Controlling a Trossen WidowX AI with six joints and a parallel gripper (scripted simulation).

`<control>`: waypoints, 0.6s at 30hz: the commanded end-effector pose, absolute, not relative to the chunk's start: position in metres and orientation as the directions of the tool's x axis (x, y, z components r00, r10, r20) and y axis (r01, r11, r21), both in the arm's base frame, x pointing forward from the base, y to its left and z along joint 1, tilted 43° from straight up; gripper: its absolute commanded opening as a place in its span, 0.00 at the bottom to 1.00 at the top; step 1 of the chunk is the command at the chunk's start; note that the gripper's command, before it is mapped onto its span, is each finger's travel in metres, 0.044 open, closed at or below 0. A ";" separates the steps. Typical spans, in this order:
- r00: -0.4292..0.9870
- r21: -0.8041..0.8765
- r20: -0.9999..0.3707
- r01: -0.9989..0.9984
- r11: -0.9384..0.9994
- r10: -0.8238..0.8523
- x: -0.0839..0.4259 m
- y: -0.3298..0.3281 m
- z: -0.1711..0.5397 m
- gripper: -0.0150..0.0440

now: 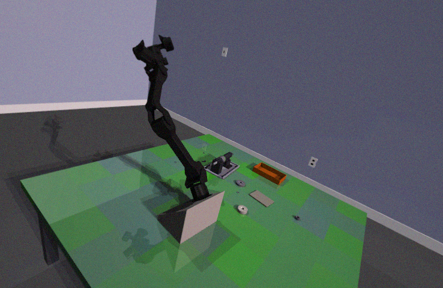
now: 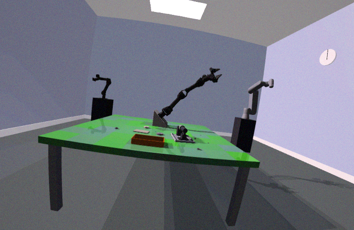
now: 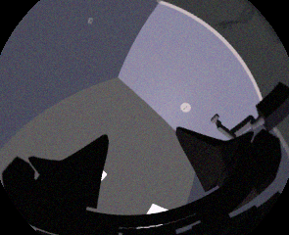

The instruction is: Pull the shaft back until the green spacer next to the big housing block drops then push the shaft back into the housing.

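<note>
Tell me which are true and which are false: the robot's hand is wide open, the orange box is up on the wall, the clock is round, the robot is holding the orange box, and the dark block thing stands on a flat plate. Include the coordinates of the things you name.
1. The gripper (image 1: 156,43) (image 2: 217,73) (image 3: 142,135) is wide open. True.
2. The orange box (image 1: 268,176) (image 2: 147,143) is on the wall. False: it sits on the green table (image 1: 92,217) (image 2: 88,130).
3. The clock (image 2: 327,56) (image 3: 185,107) is round. True.
4. The robot holds the orange box. False: nothing is between its fingers.
5. The dark block (image 1: 216,164) (image 2: 179,131) stands on a flat plate (image 1: 223,176) (image 2: 174,137). True.
</note>
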State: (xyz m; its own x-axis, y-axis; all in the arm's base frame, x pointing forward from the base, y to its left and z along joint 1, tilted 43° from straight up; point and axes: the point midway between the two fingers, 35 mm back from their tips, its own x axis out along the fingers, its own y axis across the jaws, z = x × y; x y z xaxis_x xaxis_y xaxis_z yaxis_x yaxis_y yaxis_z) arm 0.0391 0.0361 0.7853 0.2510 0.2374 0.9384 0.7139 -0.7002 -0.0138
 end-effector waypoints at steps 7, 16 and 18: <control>0.429 -0.119 0.846 0.729 -0.674 0.316 0.118 0.064 0.743 1.00; 0.663 -0.302 0.610 0.702 -0.645 0.435 0.224 0.107 0.637 1.00; 0.702 -0.343 0.545 0.686 -0.642 0.459 0.243 0.116 0.609 1.00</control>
State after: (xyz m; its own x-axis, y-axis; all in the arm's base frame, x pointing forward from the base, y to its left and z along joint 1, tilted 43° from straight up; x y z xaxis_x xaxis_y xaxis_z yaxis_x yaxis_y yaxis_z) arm 0.2238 0.1051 0.6460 0.6562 0.4220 0.6255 0.6985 -0.6533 -0.2919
